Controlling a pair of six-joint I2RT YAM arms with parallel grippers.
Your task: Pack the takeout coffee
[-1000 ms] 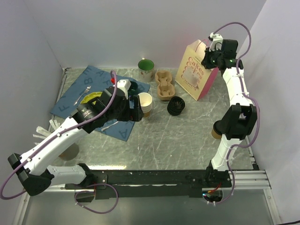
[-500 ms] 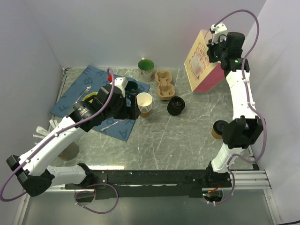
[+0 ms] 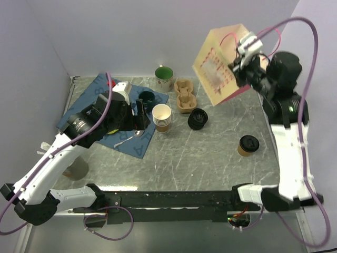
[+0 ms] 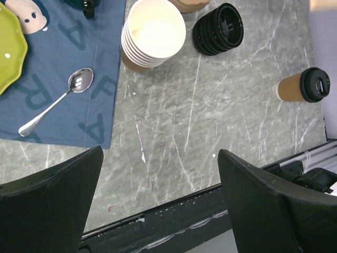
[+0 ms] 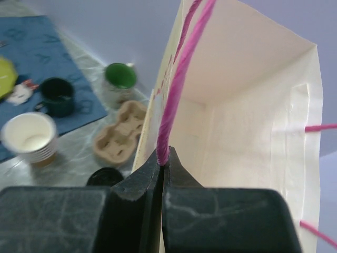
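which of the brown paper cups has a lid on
The single cup standing alone on the right of the table, capped in black. The stacked cups are open, white insides showing.

A wide stretch of open counter (image 3: 200, 158) is left across the middle and near side. The takeout coffee (image 3: 247, 145) is set alone there and can be reached from above, from the front and from the left; its right side is flanked by the right arm (image 3: 288, 150). The back middle is crowded: a stack of paper cups (image 3: 161, 117) at the edge of the blue mat (image 4: 100, 58), a stack of black lids (image 3: 197, 119) near it, a cup carrier (image 3: 184, 96) just behind both. The paper bag (image 3: 218, 66) is held tilted off the counter over the back right, its pink handle pinched in the right hand (image 5: 164, 158).
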